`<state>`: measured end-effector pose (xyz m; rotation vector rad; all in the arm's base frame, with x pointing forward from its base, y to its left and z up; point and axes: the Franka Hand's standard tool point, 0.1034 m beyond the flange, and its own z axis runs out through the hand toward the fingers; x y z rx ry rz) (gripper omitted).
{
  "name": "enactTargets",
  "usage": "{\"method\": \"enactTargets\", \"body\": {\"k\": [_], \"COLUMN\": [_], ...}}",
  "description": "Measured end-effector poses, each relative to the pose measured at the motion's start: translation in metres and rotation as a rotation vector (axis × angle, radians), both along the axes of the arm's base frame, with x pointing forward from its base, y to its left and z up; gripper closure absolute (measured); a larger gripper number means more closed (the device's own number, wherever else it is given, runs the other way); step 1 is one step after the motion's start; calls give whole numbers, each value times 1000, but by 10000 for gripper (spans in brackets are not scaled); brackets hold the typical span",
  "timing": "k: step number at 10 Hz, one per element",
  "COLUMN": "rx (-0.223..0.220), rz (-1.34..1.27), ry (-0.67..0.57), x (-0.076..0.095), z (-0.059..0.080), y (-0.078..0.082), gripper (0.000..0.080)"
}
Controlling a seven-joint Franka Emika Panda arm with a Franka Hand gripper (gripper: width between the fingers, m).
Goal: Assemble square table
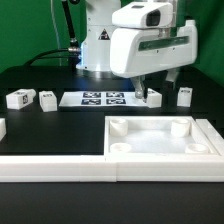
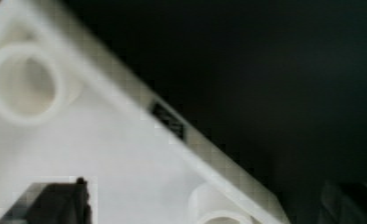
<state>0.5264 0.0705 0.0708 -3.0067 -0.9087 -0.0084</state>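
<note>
The gripper (image 1: 155,86) was seen with its fingers (image 2: 55,202) spread wide and nothing pinched. The tabletop (image 1: 160,140) lay near them, its rim edge crossing the gap between them in the wrist view, with bare table (image 2: 251,60) beyond that edge. A leg (image 1: 153,96) stood just beside the fingers and a second leg (image 1: 185,95) stood near. The marker board (image 1: 103,98) lay further off, and the rail (image 1: 50,165) well apart.

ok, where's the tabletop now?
The tabletop lies flat on the exterior view's lower right, just behind the long white rail and nearer the camera than the marker board.
</note>
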Motion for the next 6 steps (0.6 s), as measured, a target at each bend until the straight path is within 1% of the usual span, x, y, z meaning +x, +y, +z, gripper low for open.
{"method": "enactTargets", "body": {"k": [2,3,6], "rx": [29,40,42], "rz": [-300,-413,-565], "ry": [55,82,85], "x": [-17,-16,-15], "z": [0,1,1], "y": [18,23,26], "gripper": [151,151,151]}}
